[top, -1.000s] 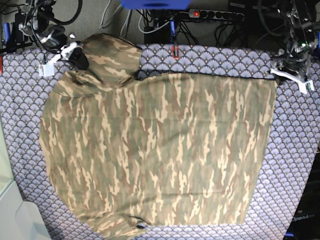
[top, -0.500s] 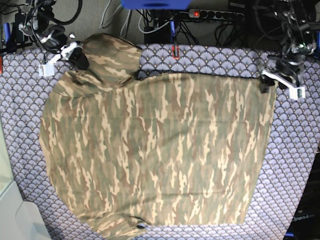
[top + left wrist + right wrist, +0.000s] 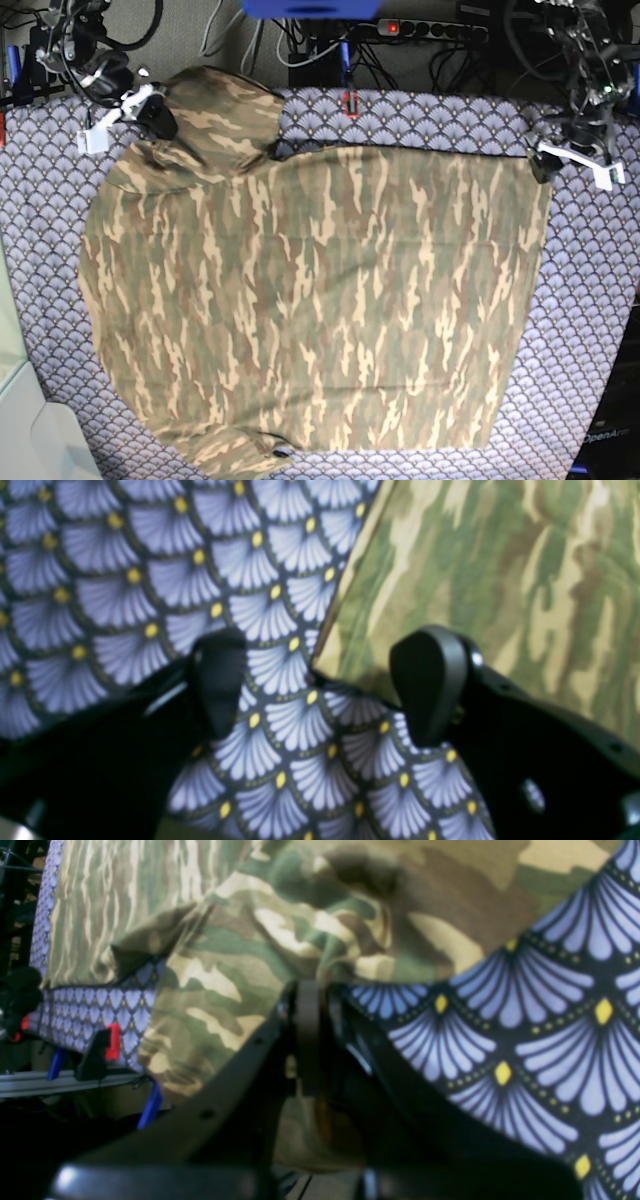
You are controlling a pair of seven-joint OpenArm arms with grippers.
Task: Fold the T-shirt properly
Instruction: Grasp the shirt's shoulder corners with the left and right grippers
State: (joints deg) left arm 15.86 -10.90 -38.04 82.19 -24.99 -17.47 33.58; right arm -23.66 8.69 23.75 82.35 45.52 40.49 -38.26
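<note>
Spread across most of the bench, the T-shirt (image 3: pixel 310 300) lies flat and face-down-looking on the purple scallop-patterned tablecloth (image 3: pixel 420 115), its camouflage print running in tan, olive and brown streaks. In the base view one sleeve (image 3: pixel 225 110) is folded up at the far left corner, bunched over the shirt's shoulder, while the straight hem edge sits toward the far right.

My right hand (image 3: pixel 150 108) is at that folded sleeve, its fingers pressed together and pinching a gather of the camouflage cloth; the right wrist view shows the fabric (image 3: pixel 280 940) puckered and drawn into folds just where the dark fingers (image 3: pixel 307 1035) meet, with the tablecloth (image 3: pixel 550 1040) showing beside it.

My left hand (image 3: pixel 570 158) is at the far right corner of the shirt, and it is spread. In the left wrist view its two black fingertips (image 3: pixel 430 680) stand well apart, one over bare tablecloth (image 3: pixel 125 580) and the other against the shirt's edge, with the corner of the shirt (image 3: pixel 330 655) lying flat between them, gripped by neither.

Beyond the bench's far edge runs a tangle of black cables. A red and blue clamp (image 3: pixel 107 1045) sits on the bench edge in the right wrist view.
</note>
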